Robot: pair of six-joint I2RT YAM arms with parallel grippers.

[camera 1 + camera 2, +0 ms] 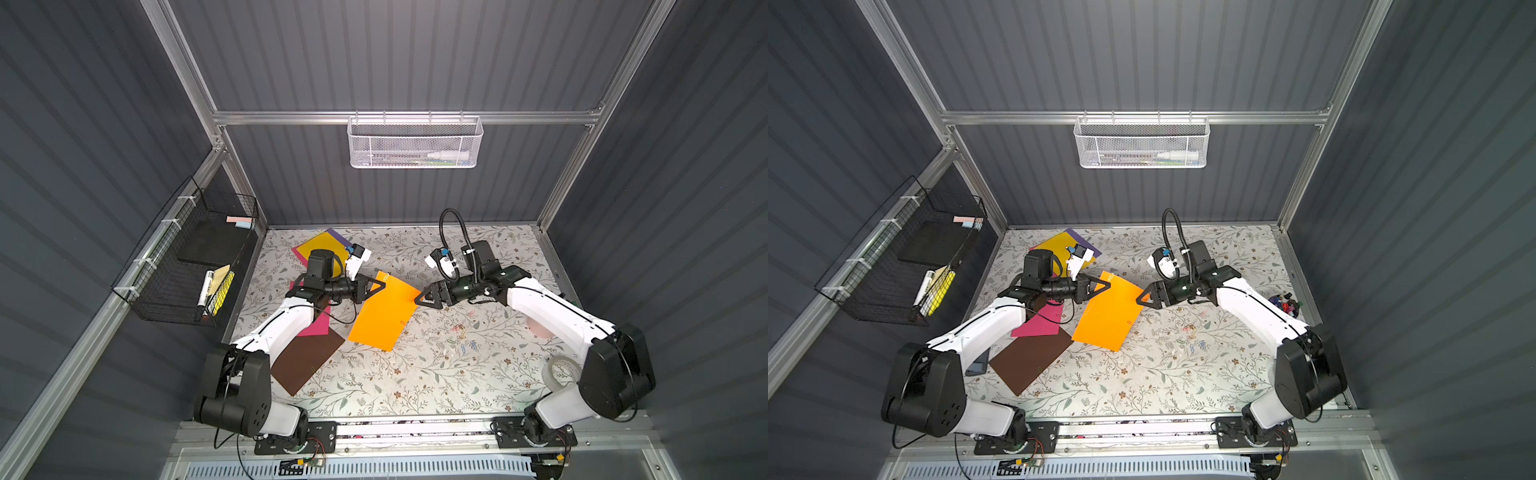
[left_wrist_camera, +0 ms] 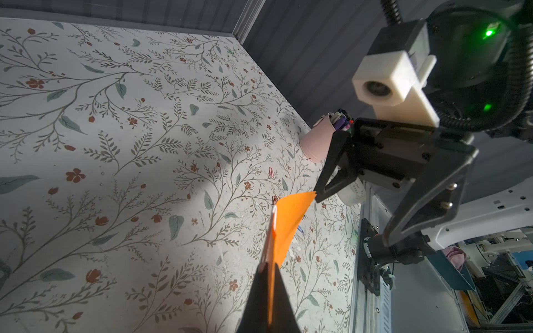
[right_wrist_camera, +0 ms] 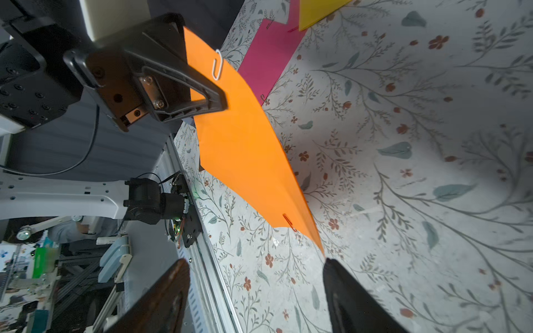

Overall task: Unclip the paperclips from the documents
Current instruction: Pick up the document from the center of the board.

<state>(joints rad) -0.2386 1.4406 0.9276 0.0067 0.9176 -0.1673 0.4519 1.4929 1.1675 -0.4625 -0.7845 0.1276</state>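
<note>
Near the tabletop [image 1: 415, 374] centre, the left gripper [image 1: 382, 284] pinched the light, floppy orange document [image 1: 384, 316] beside its white paperclip [image 3: 217, 67], probably best pulled by its protruding loop, while the right gripper [image 1: 419, 300] stood open at the opposite corner.

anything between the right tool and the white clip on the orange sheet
Nothing visible does. Only the orange sheet itself spans from the open right tool to the white paperclip. The left tool, shut on the sheet, sits close beside it.
</note>
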